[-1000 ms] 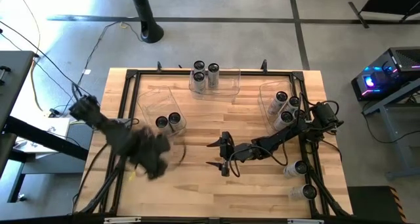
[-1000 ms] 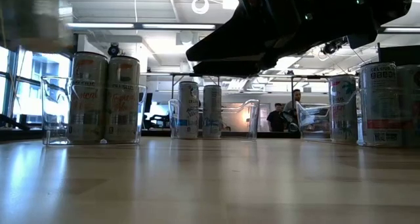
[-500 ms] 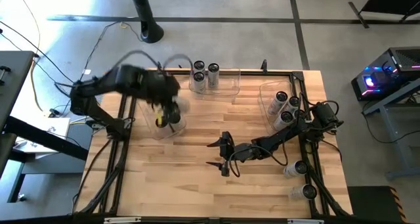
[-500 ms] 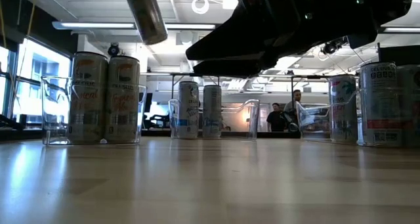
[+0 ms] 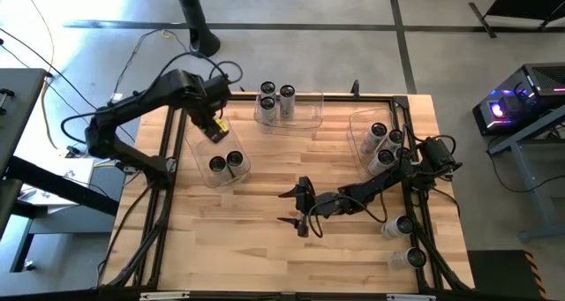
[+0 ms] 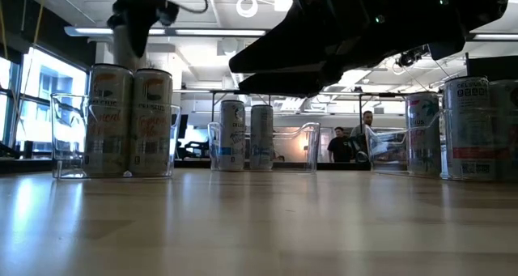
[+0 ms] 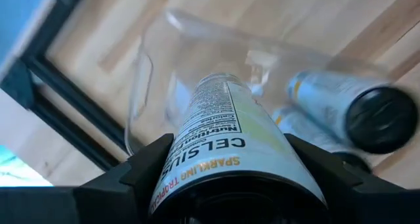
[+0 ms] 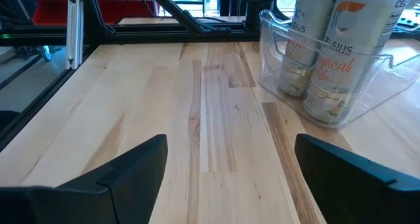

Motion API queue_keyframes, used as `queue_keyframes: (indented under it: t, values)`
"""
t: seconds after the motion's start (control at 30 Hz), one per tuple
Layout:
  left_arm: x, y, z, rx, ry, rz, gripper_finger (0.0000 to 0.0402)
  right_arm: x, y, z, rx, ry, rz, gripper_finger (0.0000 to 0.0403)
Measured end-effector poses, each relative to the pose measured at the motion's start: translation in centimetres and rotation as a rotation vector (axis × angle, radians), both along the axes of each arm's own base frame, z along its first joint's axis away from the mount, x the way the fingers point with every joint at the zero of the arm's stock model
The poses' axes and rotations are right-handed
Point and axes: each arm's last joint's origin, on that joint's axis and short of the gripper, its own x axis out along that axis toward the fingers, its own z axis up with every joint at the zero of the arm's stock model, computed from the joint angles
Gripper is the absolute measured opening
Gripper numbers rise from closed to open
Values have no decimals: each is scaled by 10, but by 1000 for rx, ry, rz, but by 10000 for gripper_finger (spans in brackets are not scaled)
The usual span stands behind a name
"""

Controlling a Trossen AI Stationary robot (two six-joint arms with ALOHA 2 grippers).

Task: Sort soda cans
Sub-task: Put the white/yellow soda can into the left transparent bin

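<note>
I count three clear bins (image 5: 296, 117), eleven soda cans (image 5: 287, 93) in all (two in the left bin, three in the back one, three in the right one, two loose, one held), and two arms (image 5: 371, 188).

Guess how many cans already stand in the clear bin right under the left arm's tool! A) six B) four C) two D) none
C: the high view shows two dark can tops in the clear bin below the left tool, which holds a third can above it.
</note>
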Motion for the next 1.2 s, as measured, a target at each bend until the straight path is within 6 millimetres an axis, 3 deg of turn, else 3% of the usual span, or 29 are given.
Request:
queue_keyframes:
  t: [0.3, 0.53, 0.73, 1.2]
  values:
    - [4, 3, -46, -33, 20, -42, 244, 0, 0, 0, 0, 0, 0, 330]
    - [16, 6, -66, -61, -87, -87, 249, 0, 0, 0, 7, 0, -2, 330]
    - [15, 5, -87, -76, -64, -86, 251, 0, 0, 0, 7, 0, -2, 330]
    - [19, 4, -108, -55, -105, -91, 267, 0, 0, 0, 7, 0, -2, 330]
